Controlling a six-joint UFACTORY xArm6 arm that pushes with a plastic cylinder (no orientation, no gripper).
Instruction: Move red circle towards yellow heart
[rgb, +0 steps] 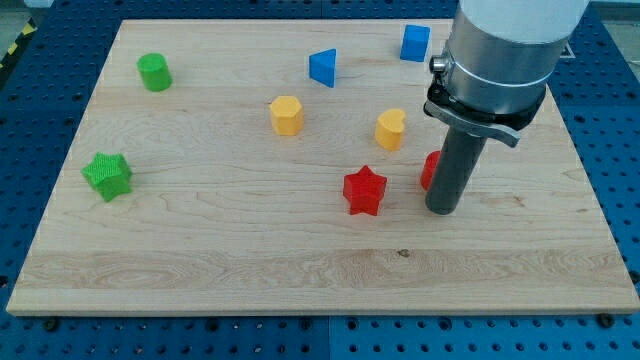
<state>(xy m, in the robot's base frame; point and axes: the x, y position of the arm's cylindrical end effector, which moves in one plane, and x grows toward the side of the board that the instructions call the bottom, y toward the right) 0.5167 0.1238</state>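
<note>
Nearest the view's bottom, the pale wooden desk (300, 280) shows only bare boards with a small dark knot.

Next row up, counted from the view's left: one green star-shaped block (107, 175), one red star-shaped block (364, 190), then my tip (442, 210), the lower end of a straight dark rod, resting on the desk.

No pincer on this arm: only the rod, holding nothing.

Red circle block (430, 170): mostly hidden behind the rod; only a red sliver shows at the rod's left edge, so its round shape cannot be confirmed here. My tip sits just beside it on the view's right and slightly nearer; touching or not, cannot tell.

One yellow heart-shaped block (391, 129) stands just up and to the view's left of the red sliver, near but apart. One yellow hexagonal block (286, 115) lies further to the view's left, level with the heart.

Far rows: one green cylinder block (155, 72) at the view's upper left, one blue triangular block (323, 67) near the top centre, one blue cube-like block (415, 43) by the top edge, partly beside the arm's grey metal housing (500, 50).

Tally: red two, yellow two, green two, blue two; eight blocks. Blue perforated surface (610, 120) surrounds the desk.
</note>
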